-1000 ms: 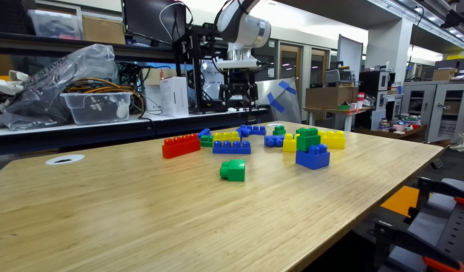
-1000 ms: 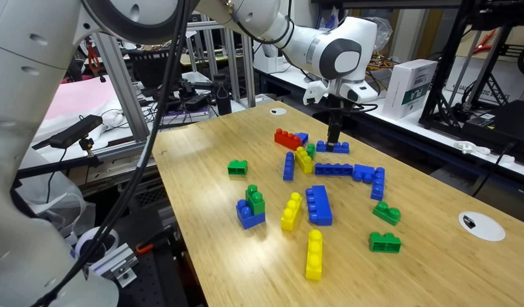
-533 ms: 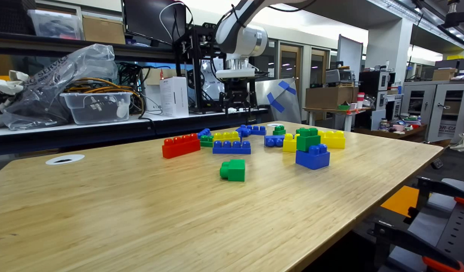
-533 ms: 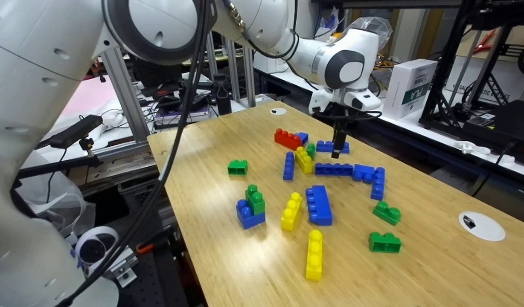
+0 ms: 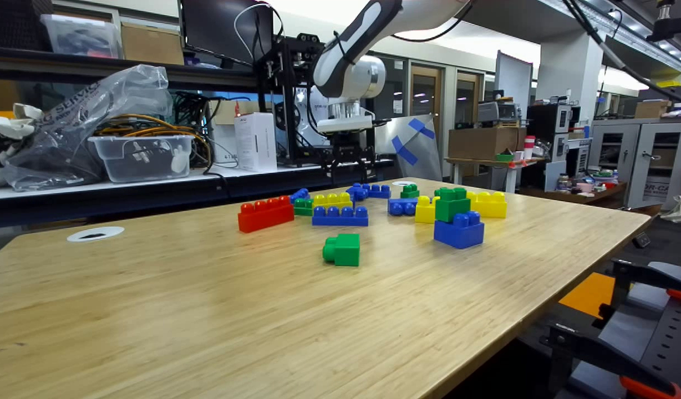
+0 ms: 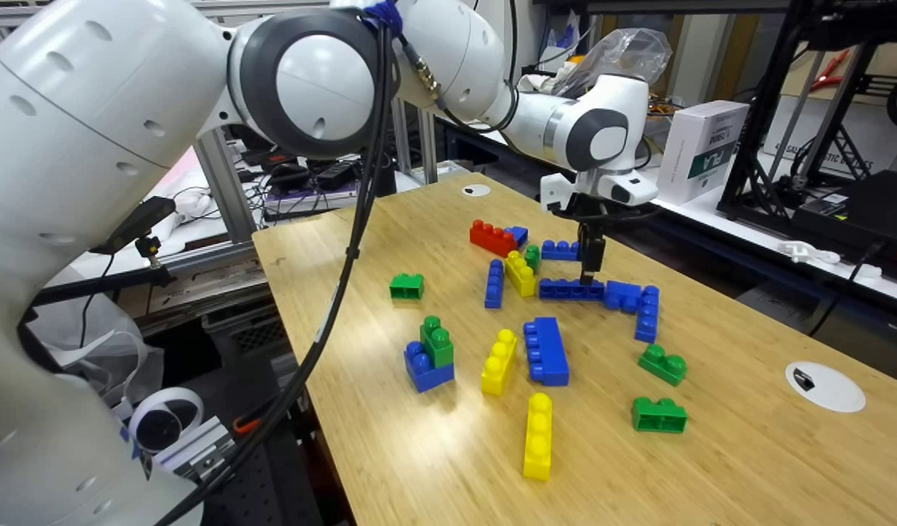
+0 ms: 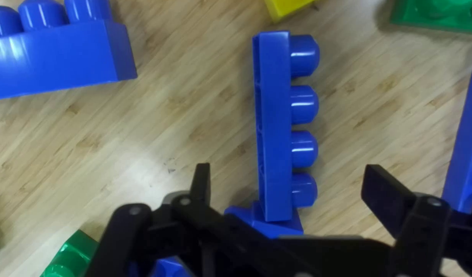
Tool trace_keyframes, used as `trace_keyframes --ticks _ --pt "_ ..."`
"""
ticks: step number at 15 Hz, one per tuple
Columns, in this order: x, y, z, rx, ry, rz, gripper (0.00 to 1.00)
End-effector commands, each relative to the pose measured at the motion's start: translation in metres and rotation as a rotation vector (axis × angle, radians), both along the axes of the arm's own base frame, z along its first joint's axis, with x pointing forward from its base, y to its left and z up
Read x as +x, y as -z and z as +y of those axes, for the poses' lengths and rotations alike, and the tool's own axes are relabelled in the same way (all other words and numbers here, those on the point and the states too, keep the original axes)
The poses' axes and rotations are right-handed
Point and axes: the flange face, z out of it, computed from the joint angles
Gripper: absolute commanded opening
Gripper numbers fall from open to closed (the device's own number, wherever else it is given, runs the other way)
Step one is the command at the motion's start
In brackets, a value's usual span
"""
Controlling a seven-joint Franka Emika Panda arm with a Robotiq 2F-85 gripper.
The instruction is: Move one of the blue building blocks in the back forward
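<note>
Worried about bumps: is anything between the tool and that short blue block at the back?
Possibly: in the wrist view, the long blue brick lies under the open tool, its end partly hiding the short blue block.

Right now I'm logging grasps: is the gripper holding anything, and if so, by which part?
Nothing is held: in the wrist view the gripper is open, and tabletop shows between each finger and the long blue brick.

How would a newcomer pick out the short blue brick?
Start at the wooden table and in an exterior view find the tool. Its tip shows against a four-stud blue brick lying on its side. Between that and a studs-up blue brick sits the short blue brick, clearly shorter than either neighbour.
</note>
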Motion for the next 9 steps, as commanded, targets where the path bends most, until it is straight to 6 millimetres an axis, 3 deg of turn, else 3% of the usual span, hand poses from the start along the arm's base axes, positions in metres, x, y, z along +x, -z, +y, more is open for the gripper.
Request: trace_keyframes --ticks 1,9 --pt "0.008 0.01 -0.002 -0.02 -0.044 0.03 1.0" --pt "0.013 0.028 0.0 -0.043 -0.079 0.06 1.0"
